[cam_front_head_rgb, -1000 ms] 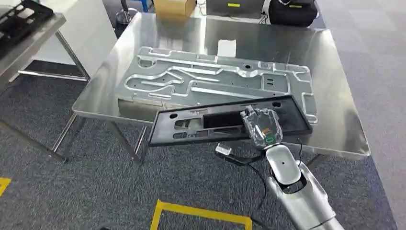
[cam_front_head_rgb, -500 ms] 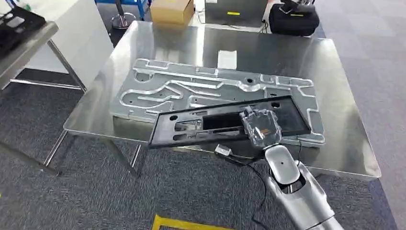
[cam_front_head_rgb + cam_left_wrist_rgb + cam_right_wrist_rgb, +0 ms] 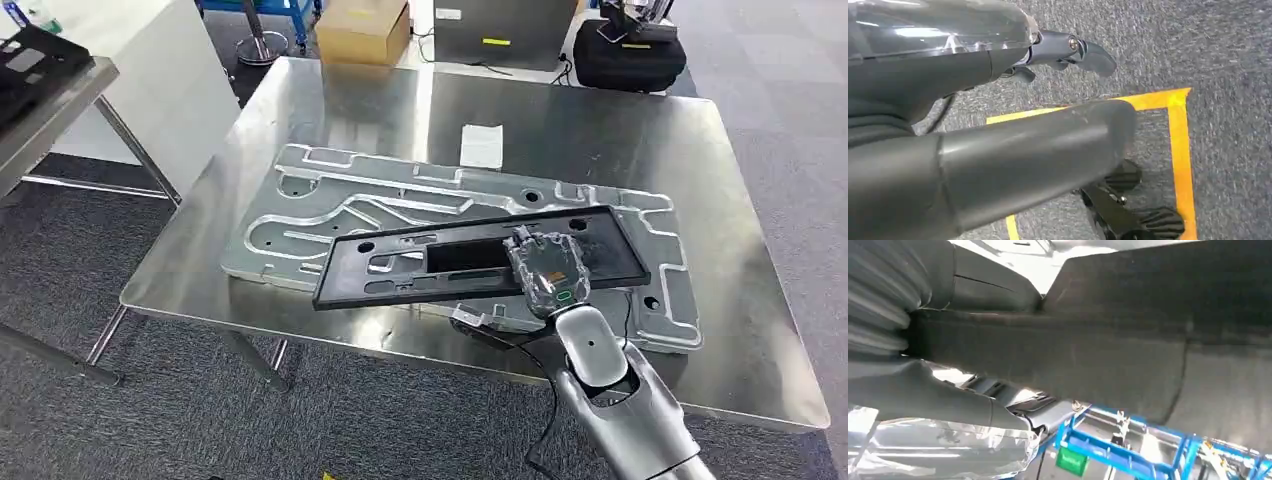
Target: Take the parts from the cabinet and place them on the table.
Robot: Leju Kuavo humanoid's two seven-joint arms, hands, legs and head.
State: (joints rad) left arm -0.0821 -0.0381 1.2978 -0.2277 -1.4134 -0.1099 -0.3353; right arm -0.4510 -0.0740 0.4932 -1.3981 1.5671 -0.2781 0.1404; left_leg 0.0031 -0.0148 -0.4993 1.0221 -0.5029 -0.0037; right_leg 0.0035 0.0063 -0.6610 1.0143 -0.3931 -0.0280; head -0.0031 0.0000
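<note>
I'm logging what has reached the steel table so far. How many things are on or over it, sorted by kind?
Stamped silver metal panel, lying flat: 1
Long black plastic frame, held over the panel by the right hand: 1
White paper slip: 1
Total: 3 things at the table

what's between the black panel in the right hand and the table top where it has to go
The large silver stamped metal plate lies on the steel table directly beneath the long black plastic panel held by the right hand; bare tabletop remains further back.
</note>
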